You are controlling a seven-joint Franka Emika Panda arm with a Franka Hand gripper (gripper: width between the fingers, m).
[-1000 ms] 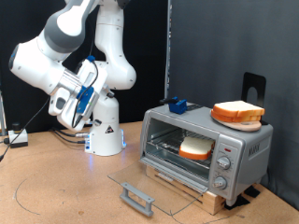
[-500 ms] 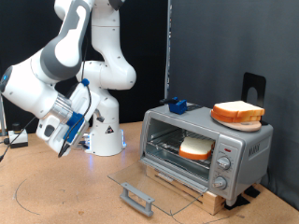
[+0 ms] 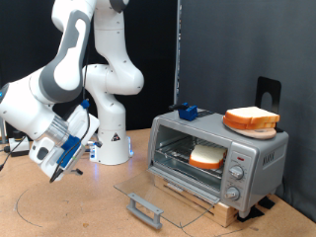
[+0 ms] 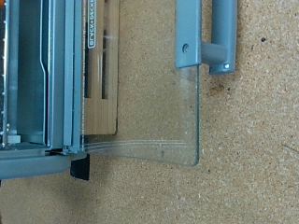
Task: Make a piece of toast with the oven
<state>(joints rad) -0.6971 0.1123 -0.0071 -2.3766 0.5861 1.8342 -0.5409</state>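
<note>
Hovering low over the cork-brown tabletop (image 3: 59,212) at the exterior view's left, the blue-and-white two-finger gripper (image 3: 56,170) points downward, its bent white arm (image 3: 71,59) arching above; its fingers are wide apart. Well to the right, the boxy silver toaster oven (image 3: 252,163) stands with its glass door (image 4: 140,84) lowered flat, grey bar handle (image 4: 217,33) outermost. One thick cream bread slice (image 3: 206,156) lies inside; two more rest on a round orange plate (image 3: 233,123) on top.

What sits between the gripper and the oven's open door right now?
Nothing: in the exterior view only bare cork tabletop separates the gripper from the oven and its dropped glass door. Bread slice sits inside.
</note>
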